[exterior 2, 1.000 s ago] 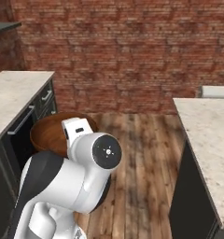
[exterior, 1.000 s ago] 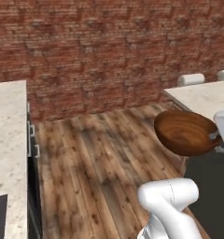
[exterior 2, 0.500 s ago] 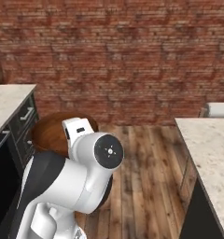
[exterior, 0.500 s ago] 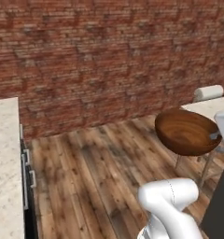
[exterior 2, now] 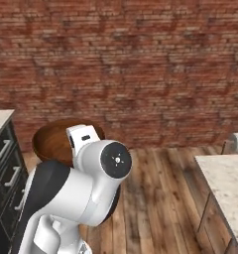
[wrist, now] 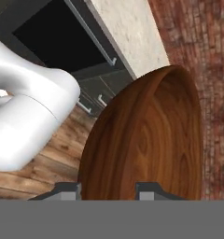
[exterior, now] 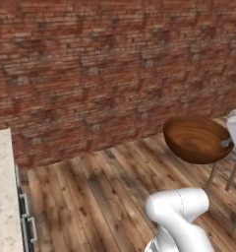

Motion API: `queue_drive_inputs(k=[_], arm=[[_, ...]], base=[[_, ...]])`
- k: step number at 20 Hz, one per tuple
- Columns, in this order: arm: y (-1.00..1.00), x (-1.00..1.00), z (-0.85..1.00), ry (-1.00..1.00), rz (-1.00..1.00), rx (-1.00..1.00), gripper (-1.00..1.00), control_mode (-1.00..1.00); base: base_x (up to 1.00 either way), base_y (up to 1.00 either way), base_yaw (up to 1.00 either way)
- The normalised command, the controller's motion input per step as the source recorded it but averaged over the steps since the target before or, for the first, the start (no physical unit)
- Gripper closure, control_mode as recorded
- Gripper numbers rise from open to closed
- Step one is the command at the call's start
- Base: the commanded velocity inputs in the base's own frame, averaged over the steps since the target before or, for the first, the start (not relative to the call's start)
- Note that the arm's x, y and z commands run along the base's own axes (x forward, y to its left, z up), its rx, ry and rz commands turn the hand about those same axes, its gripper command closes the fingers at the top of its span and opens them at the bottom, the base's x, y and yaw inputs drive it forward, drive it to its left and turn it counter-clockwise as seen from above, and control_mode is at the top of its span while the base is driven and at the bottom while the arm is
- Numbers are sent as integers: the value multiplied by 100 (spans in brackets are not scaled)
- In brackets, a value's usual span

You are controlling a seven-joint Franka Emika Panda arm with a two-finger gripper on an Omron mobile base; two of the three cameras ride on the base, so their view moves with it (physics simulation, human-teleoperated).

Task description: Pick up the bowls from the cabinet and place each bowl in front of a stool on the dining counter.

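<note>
One bowl (exterior: 197,140) we see pinched at its rim by the gripper (wrist: 108,190), carried in the air above the wooden floor (exterior: 98,187) on the right, mouth facing up and slightly tilted.

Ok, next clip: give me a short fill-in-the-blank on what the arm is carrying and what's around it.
1. The gripper is shut on the rim of a wooden ____.
2. The wall behind the bowl is made of red ____.
3. The floor below is made of ____ planks.
4. The bowl is held up in the air, with ____ inside it.

Missing words: bowl; brick; wood; nothing
</note>
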Motion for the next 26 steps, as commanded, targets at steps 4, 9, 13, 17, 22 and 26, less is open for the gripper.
queue_drive_inputs(k=[4,9,13,17,22,26], arm=[[0,0,0,0,0,0,100,100],[0,0,0,0,0,0,100,100],[0,0,0,0,0,0,100,100],[0,0,0,0,0,0,100,100],[0,0,0,0,0,0,100,100],[0,0,0,0,0,0,100,100]], base=[[100,47,-21],[100,46,-24],[100,35,-33],[100,50,-43],[100,42,-58],[98,33,-74]])
